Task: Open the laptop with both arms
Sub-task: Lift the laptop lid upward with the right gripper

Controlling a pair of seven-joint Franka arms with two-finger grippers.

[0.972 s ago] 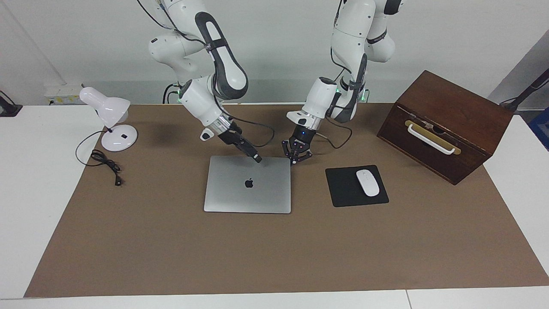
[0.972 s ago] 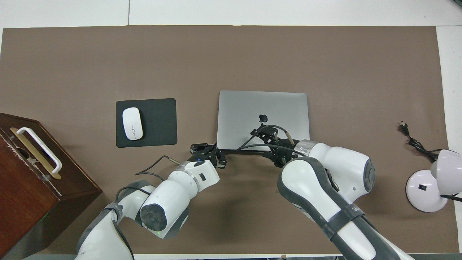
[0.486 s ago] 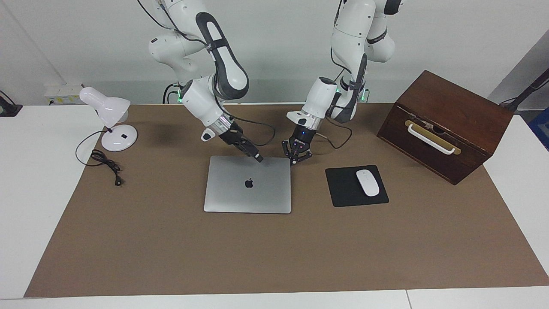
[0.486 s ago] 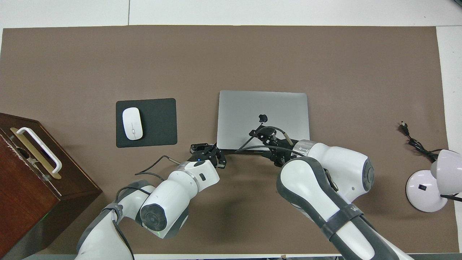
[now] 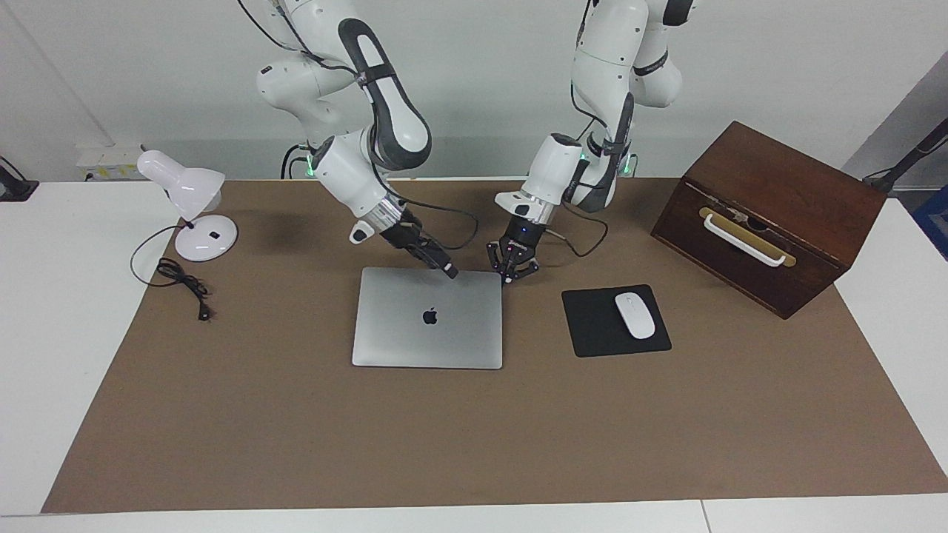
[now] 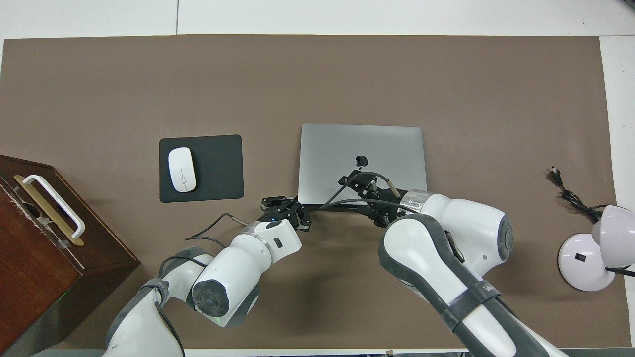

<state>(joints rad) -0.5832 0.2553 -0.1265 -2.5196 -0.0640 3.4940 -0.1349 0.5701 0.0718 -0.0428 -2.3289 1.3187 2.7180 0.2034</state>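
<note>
Table point(image 5: 59, 333) w/ brown mat point(image 5: 296, 444) (laptop point(image 5: 426, 340) on it).

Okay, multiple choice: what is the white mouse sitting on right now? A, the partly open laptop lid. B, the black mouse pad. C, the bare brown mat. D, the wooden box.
B: the white mouse lies on the black mouse pad, which sits beside the partly open laptop, toward the left arm's end of the table.

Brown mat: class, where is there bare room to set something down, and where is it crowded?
Bare: the wide strip of the brown mat farther from the robots than the laptop and mouse pad; also between the laptop and the lamp's cord. Crowded: the laptop's robot-side edge, under the left gripper and right gripper.
</note>
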